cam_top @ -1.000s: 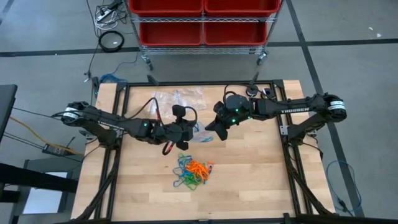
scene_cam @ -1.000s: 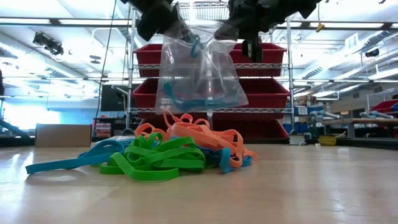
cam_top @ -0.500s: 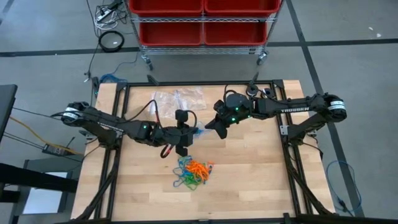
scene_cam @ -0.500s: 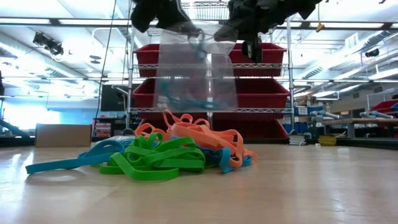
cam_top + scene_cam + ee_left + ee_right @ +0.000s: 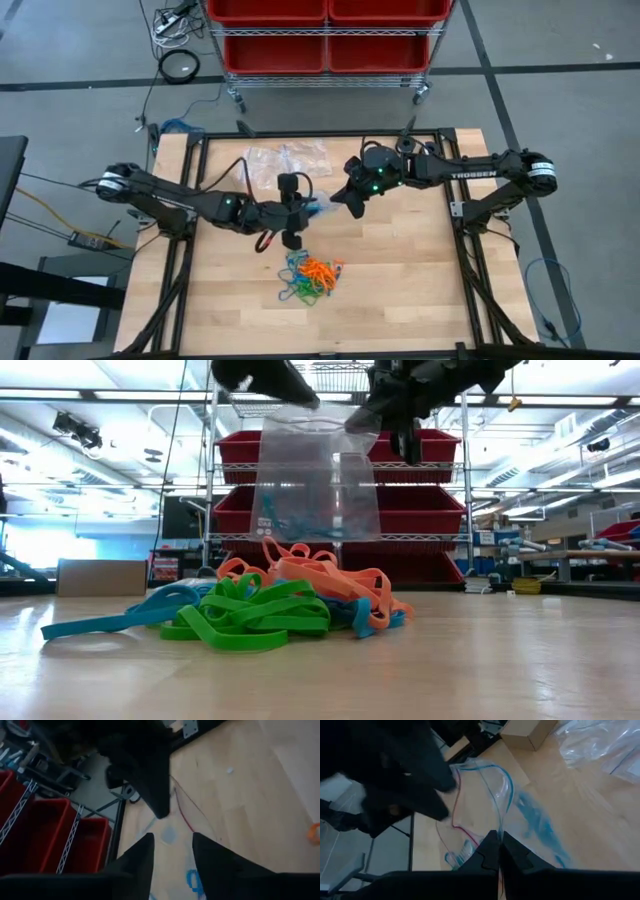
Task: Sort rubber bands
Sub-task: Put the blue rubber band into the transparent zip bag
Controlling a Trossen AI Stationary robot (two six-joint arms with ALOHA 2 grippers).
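Note:
A clear plastic bag with a few blue rubber bands inside hangs over the middle of the table. My right gripper is shut on its top edge, also seen from above. My left gripper is open at the bag's other top corner, fingers apart with the bag showing between them; I cannot tell whether they touch it. A tangled pile of orange, green and blue rubber bands lies on the table nearer the front edge. My right gripper pinches the bag's top edge between its two shut fingers, at the bag's right-hand top corner. The fingers slant down from the table's right side. The bag hangs below them, upright and clear of the table.
More clear plastic bags lie flat near the table's far edge. A wheeled rack of red bins stands beyond the table. Bare wood stretches around the pile toward the near, left and right edges.
My left gripper has opened and let go of the bag's top corner. The bag, earlier held up by both grippers and skewed, now hangs squarer from my right gripper alone.

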